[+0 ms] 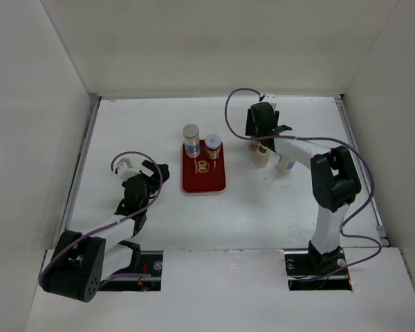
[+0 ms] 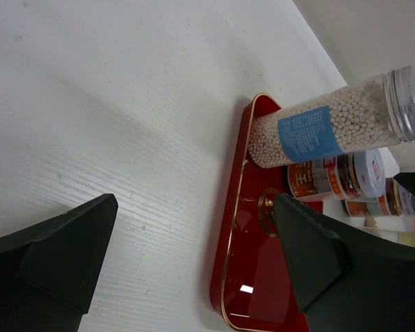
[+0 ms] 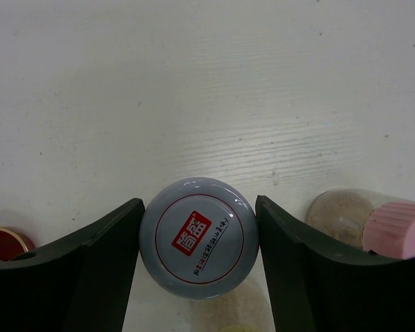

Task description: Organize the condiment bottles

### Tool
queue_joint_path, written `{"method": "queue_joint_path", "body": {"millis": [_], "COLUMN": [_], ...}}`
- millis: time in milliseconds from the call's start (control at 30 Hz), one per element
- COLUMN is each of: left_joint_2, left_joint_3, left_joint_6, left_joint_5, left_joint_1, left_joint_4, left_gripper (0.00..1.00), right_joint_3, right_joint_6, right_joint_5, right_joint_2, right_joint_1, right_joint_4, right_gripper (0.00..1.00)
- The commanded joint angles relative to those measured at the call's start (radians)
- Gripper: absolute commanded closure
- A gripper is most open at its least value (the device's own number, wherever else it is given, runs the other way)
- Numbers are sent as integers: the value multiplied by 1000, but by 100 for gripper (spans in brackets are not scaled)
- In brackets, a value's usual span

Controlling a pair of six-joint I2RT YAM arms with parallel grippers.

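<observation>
A tall bottle with a blue label [image 1: 191,138] and a short red-labelled jar [image 1: 213,146] stand at the far end of the dark-red tray [image 1: 203,181]. My right gripper [image 1: 257,137] hangs over a group of bottles to the tray's right. In the right wrist view its fingers [image 3: 107,256] press both sides of a silver-capped bottle [image 3: 198,235], seen from above. A pink-capped bottle [image 3: 394,228] is just to its right. My left gripper [image 2: 194,204] is open and empty, near the tray's [image 2: 249,277] left edge, facing the tall bottle [image 2: 332,128].
Two more bottles [image 1: 261,155] [image 1: 285,164] stand beside the right gripper, close to its forearm. White walls enclose the table on three sides. The left arm lies low at the table's left, about a hand's width from the tray.
</observation>
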Motion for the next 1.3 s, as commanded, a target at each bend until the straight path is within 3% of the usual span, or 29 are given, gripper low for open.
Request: {"method": "queue_joint_path", "body": {"millis": [0,200,700,933,1267], "left_joint_2": [-11,-30,-27,-69,-63], "left_joint_3": [5,-1,1,-12,-13], "left_joint_6": [-5,-4,-4,-4,-4], "left_joint_5": [4,-8,-13,-17,4], "left_joint_1": [5,10,7,14,14], "left_joint_4": [47,46,47,40,38], "left_gripper": [0,0,0,0,0], "right_joint_3": [5,-64,-168,-79,65], "right_joint_6": [37,31,-20,-20,-61], "right_joint_5": [-60,-92,-118,-138,-72], "right_joint_2": [-63,-207,-388,-243,-8], "right_joint_1": [3,26,342,472,491], "right_joint_4": [109,316,330,343,392], "right_gripper": [45,45,45,45,44]}}
